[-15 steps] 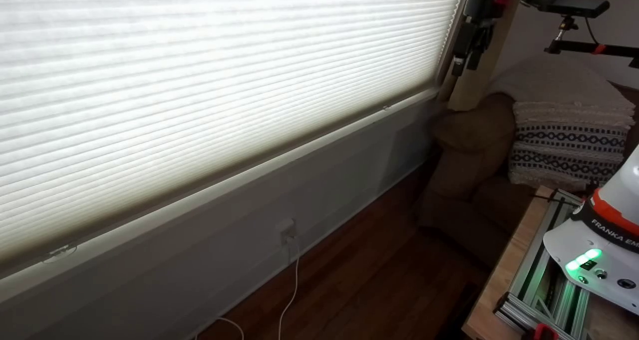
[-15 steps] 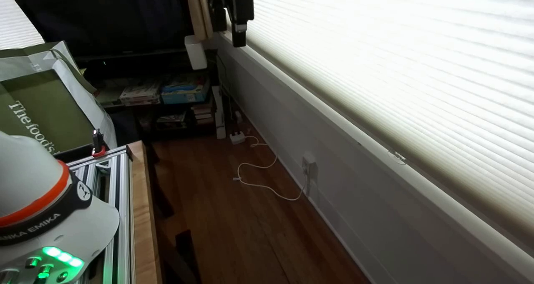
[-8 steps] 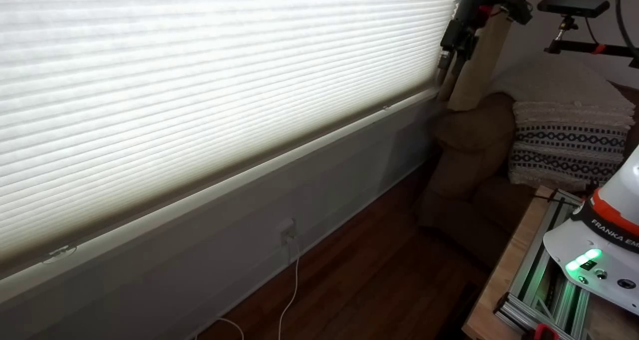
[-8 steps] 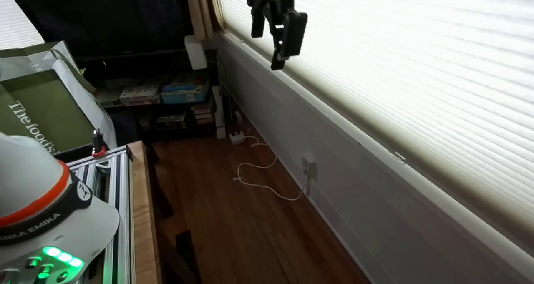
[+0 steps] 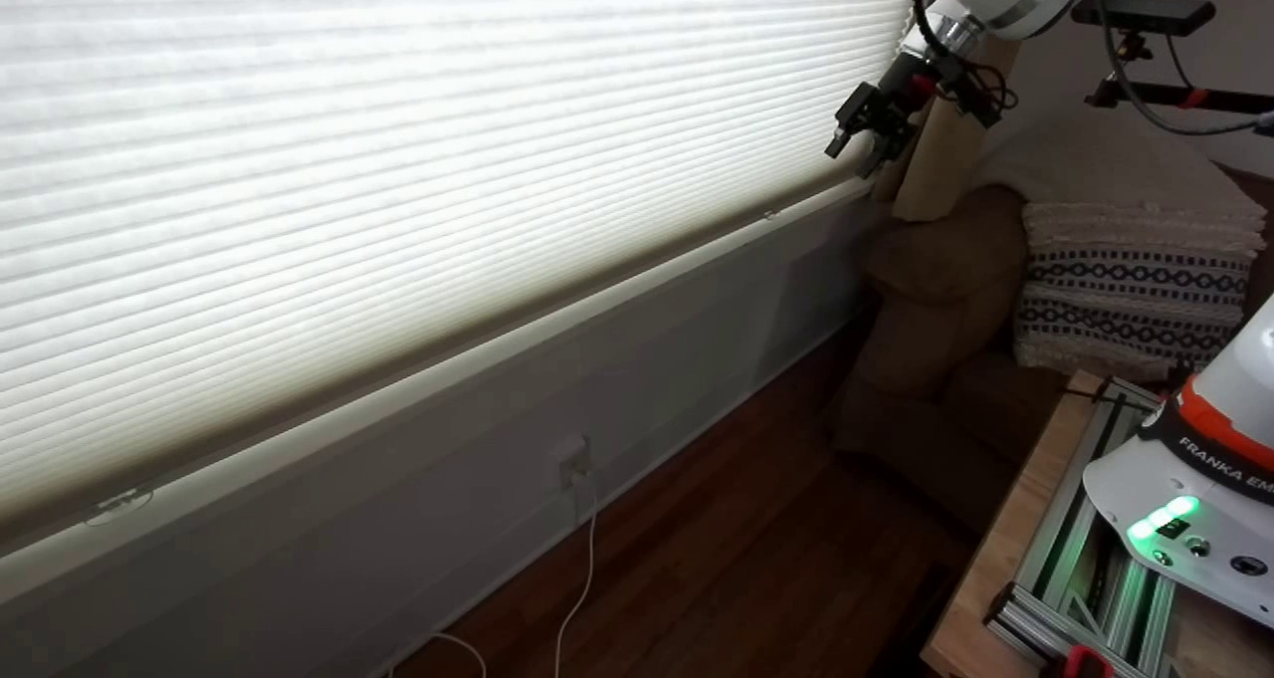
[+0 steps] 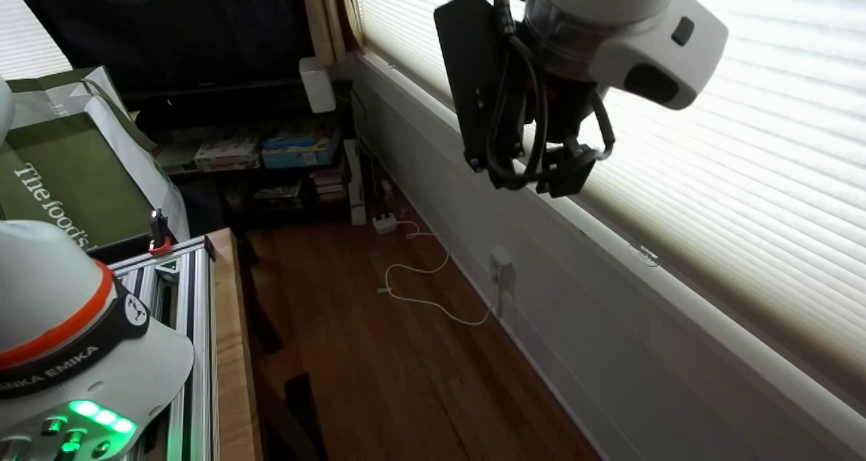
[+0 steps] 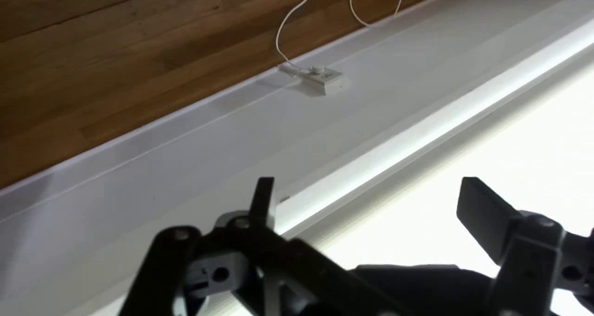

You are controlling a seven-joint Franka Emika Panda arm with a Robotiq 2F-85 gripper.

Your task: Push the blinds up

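Observation:
The blinds [image 5: 448, 160] are a wide white pleated shade, lit from behind and lowered almost to the sill. They also show in an exterior view [image 6: 751, 197] and fill the lower right of the wrist view [image 7: 533, 153]. Their lower edge runs diagonally through the wrist view. My gripper [image 5: 849, 161] points down and tilts toward the window near the far end of the shade. In the wrist view my gripper [image 7: 367, 179] is open, with nothing between its fingers. In an exterior view its fingertips are mostly hidden behind the wrist and cables [image 6: 541, 156].
The white sill [image 5: 557, 328] runs below the shade. Small clear clips [image 5: 119, 502] sit along it. A wall outlet [image 5: 574, 464] with a white cable [image 5: 587, 568] is lower down. An armchair [image 5: 936, 260] and a mounted camera [image 5: 1145, 13] stand near the arm.
In an exterior view my gripper has moved left and tilted toward the window. In an exterior view it has come down and right, nearer that camera. The blinds have not moved.

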